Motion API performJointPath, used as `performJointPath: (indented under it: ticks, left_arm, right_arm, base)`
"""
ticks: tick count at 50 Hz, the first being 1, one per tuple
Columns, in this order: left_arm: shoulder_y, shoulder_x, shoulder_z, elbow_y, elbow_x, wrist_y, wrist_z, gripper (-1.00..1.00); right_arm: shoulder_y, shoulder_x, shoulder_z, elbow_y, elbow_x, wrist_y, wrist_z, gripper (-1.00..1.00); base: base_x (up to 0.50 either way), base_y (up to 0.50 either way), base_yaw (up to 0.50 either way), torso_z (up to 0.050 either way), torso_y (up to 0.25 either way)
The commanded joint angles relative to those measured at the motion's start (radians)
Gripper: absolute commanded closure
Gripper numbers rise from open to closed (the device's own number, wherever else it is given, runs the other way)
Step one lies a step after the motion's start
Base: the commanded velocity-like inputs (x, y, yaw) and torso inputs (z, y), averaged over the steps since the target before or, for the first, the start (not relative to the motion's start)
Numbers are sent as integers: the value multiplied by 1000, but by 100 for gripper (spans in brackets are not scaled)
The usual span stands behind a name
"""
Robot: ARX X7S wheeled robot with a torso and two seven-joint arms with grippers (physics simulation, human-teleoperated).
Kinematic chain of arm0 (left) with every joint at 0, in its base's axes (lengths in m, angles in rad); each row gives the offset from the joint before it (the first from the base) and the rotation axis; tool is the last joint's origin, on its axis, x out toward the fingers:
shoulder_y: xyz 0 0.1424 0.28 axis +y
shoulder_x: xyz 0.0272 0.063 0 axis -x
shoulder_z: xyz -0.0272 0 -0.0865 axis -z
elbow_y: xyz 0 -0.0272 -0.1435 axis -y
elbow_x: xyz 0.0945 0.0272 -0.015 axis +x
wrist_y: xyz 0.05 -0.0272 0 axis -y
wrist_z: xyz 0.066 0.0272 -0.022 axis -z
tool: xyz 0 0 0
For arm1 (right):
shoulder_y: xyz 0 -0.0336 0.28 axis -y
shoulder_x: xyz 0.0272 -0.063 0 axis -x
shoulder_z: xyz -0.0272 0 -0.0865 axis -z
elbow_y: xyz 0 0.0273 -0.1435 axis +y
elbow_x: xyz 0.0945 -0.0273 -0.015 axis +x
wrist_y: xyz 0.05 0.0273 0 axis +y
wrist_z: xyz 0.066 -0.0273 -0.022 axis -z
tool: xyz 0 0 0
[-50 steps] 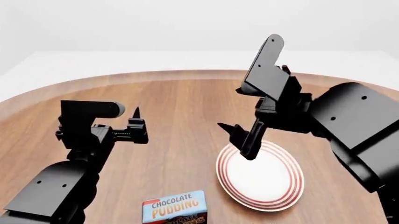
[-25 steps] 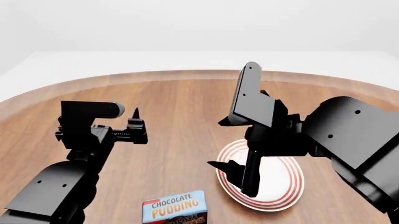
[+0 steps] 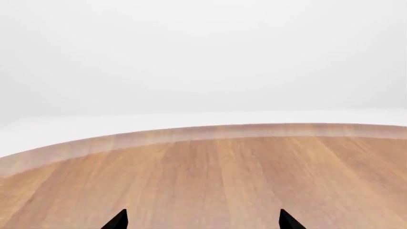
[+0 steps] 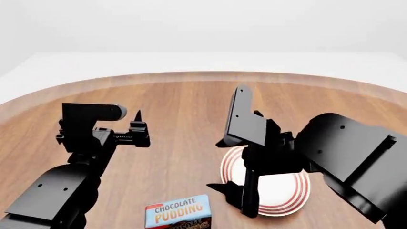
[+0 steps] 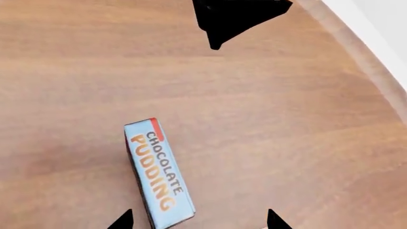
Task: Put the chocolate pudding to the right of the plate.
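Note:
The chocolate pudding (image 4: 178, 213) lies flat at the table's near edge, light-blue top up, left of the plate (image 4: 300, 196). The plate is white with red rings, and my right arm covers part of it. My right gripper (image 4: 231, 199) hangs open between plate and carton, fingers pointing left and slanting down. In the right wrist view the chocolate pudding (image 5: 159, 175) lies just ahead of the right gripper (image 5: 198, 222), its near end reaching in between the fingertips but nearer one of them. My left gripper (image 4: 137, 125) hovers open over bare wood at the left. The left gripper (image 3: 203, 222) has nothing between its fingertips.
The round wooden table's far edge (image 4: 190, 76) curves across the back, with white floor beyond it. In the right wrist view the table rim (image 5: 365, 62) passes close by, and a black shape (image 5: 235, 16) lies beyond the carton.
My right arm has swung down and to the left, from above the plate toward the carton. The left arm and the carton have not moved.

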Motion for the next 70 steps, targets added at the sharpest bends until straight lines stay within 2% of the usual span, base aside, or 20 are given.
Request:
performJointPath:
  ticks: [1, 31, 41, 70]
  left_arm:
    - [0, -3, 2, -4, -3, 3, -3, -100]
    - [2, -8, 12, -16, -12, 15, -11, -100]
    - [2, -11, 13, -7, -17, 10, -16, -100]
    - [10, -16, 14, -23, -28, 32, -17, -100]
  right_arm:
    - [-21, -10, -76, 78, -48, -59, -9, -100]
    - [-34, -74, -167, 233, -97, -179, -47, -100]
    - [-72, -117, -220, 353, -131, -268, -66, -100]
    - [-87, -195, -302, 554, -184, -374, -103, -100]
  base:
    - [0, 0, 0, 0, 0]
    - [0, 0, 0, 0, 0]
    - [0, 0, 0, 0, 0]
    - [0, 0, 0, 0, 0]
